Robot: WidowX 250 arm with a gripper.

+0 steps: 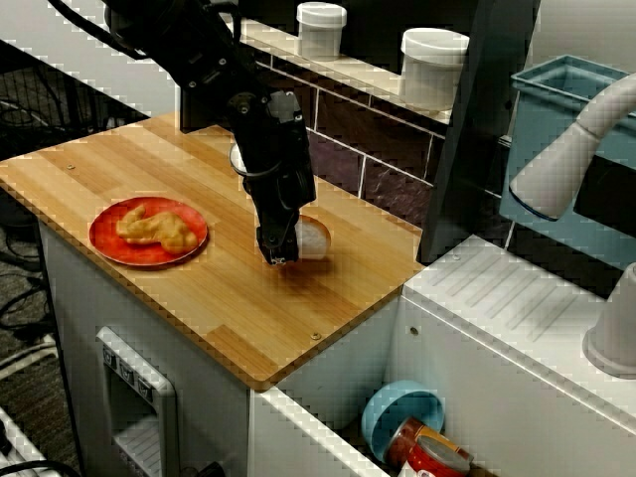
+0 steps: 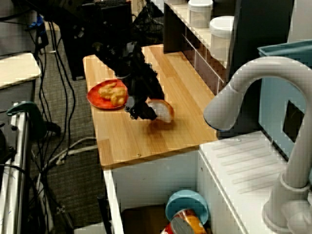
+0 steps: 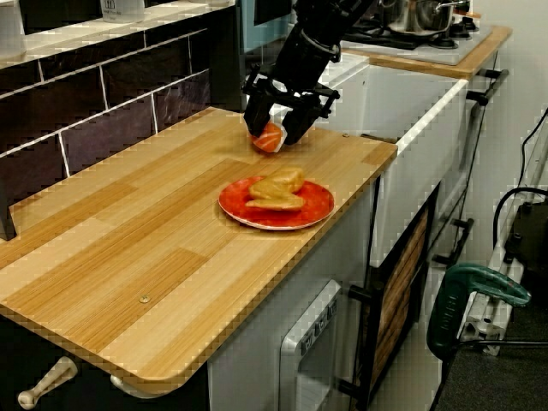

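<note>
— Has the claw (image 3: 274,130) got hold of that roll (image 3: 269,140)?
— Not gripping, I'd say. Its jaws stand wide, one on each side of the roll, which sits on the bench (image 3: 128,248) between them.
— And the arm?
— Reaching down steeply, wrist tipped toward the bench.
— Any risk?
— Closing off-centre could squirt the rounded roll out toward the red plate (image 3: 318,208) close beside the claw.

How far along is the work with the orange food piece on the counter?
Done: the gripper straddles the orange food piece. In hand: the grasp; whether it is clamped, I cannot tell. Left: the piece lies on the counter, not lifted, apart from the red plate holding yellow food.
</note>
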